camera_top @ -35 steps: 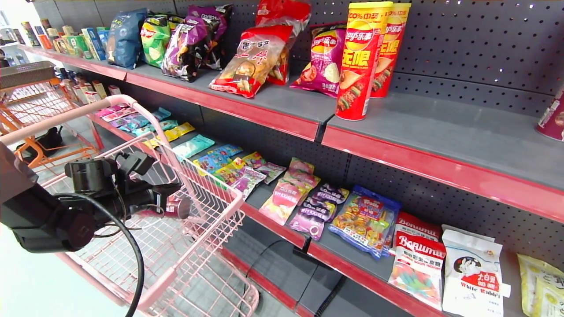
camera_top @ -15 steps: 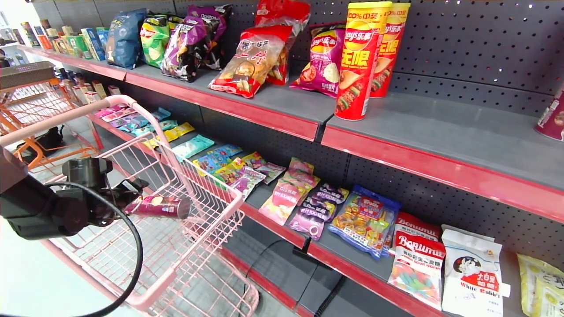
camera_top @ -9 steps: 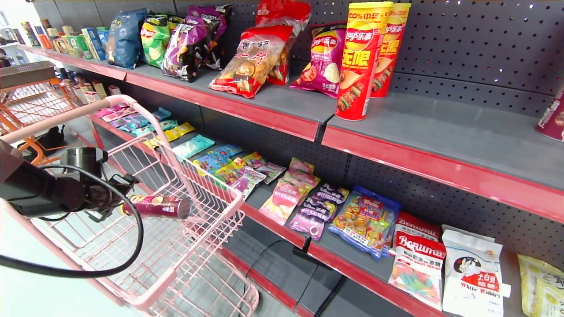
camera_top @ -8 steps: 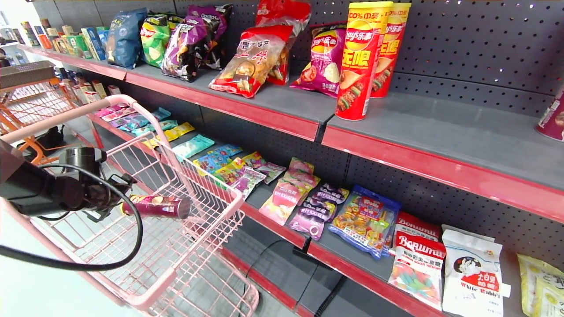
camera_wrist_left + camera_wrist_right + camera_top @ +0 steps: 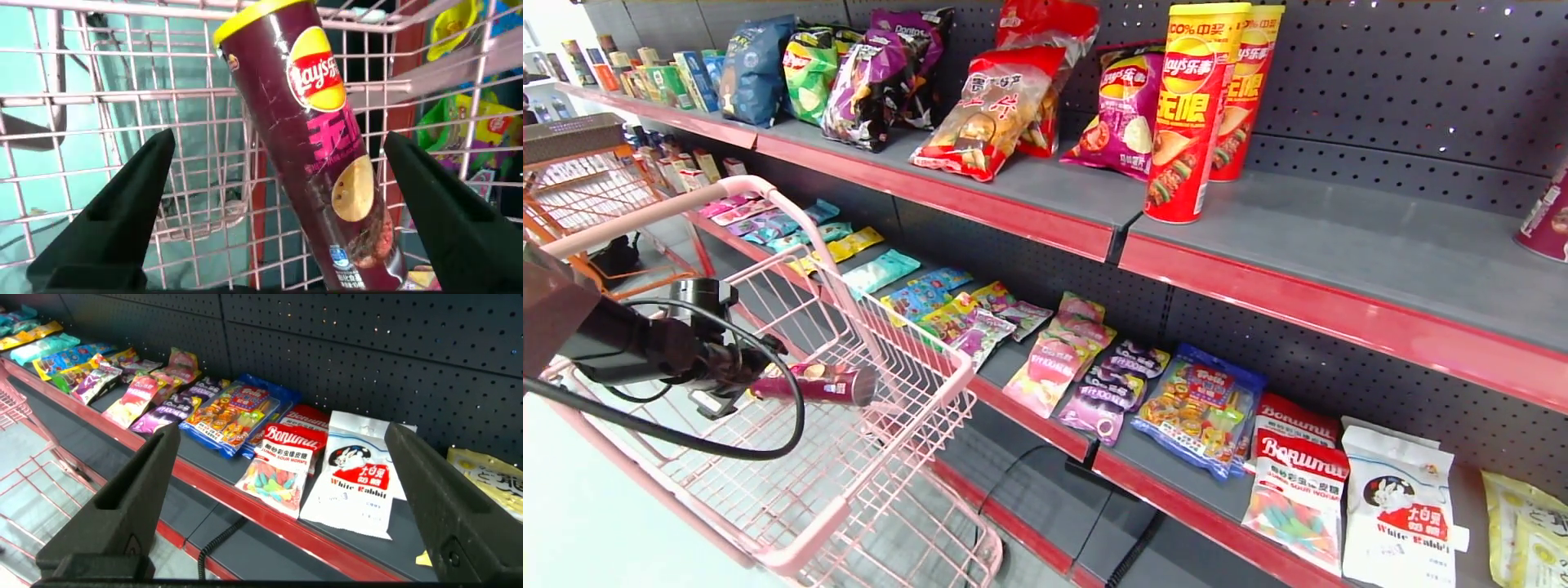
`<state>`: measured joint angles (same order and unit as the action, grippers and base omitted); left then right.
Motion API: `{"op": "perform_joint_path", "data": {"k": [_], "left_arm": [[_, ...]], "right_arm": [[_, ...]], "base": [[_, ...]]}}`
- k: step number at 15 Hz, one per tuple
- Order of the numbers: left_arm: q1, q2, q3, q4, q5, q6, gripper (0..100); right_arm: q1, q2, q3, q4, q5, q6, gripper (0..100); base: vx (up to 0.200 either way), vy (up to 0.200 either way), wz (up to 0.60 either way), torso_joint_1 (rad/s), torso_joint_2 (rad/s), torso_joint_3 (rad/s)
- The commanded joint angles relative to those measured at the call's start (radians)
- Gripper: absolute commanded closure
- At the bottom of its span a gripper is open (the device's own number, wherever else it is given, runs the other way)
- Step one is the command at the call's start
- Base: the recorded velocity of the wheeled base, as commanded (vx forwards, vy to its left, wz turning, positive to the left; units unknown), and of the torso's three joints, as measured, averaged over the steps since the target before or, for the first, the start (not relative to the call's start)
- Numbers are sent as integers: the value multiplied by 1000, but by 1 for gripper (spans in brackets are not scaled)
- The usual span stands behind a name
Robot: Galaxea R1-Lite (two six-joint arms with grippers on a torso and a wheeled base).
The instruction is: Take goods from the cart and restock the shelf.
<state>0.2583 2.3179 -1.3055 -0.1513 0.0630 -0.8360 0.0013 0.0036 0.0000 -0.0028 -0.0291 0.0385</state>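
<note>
A purple chip can (image 5: pixel 813 384) with a yellow lid lies tilted inside the pink wire cart (image 5: pixel 935 353). My left gripper (image 5: pixel 737 377) hangs over the cart at the can's lid end. In the left wrist view the can (image 5: pixel 327 139) stands between the widely spread fingers (image 5: pixel 122 212) of the open left gripper (image 5: pixel 279 139), which do not touch it. My right gripper (image 5: pixel 278 437) is open and holds nothing, facing the lower shelf's candy bags (image 5: pixel 274 469). The upper shelf (image 5: pixel 1339 237) has a bare stretch to the right of two tall yellow-red chip cans (image 5: pixel 1196 106).
Chip bags (image 5: pixel 988 106) fill the upper shelf's left part. Another purple can (image 5: pixel 1543 216) stands at its far right edge. Candy packs (image 5: pixel 1201 408) line the lower shelf. An orange cart (image 5: pixel 580 180) stands behind the pink one.
My left arm has drawn back to the left and opened its gripper over the can, which has stayed where it was in the cart.
</note>
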Motion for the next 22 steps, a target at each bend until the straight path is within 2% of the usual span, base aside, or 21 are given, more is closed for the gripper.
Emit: {"op": "perform_joint_path", "data": {"k": [1,2,3,4,8,11,22], "left_arm": [[-7,49,-61,30,0,0,0],[-13,61,-92,52,0,0,0],[-19,90,-187,121,0,0,0],[-28,106,-227,160,0,-2,0],[-45,155,-336,234,0,-2,0],[-47,181,-360,282,1,-2,0],[-44,253,-431,299,1,-3,0]], "right_arm": [[0,-1,0,0,0,0,0],[0,-1,0,0,0,0,0],[0,-1,0,0,0,0,0],[0,-1,0,0,0,0,0],[0,-1,0,0,0,0,0],[0,-1,0,0,0,0,0],[0,-1,0,0,0,0,0]], "base": [[0,0,0,0,0,0],[0,0,0,0,0,0],[0,0,0,0,0,0],[0,0,0,0,0,0],[0,0,0,0,0,0],[0,0,0,0,0,0],[0,0,0,0,0,0]]}}
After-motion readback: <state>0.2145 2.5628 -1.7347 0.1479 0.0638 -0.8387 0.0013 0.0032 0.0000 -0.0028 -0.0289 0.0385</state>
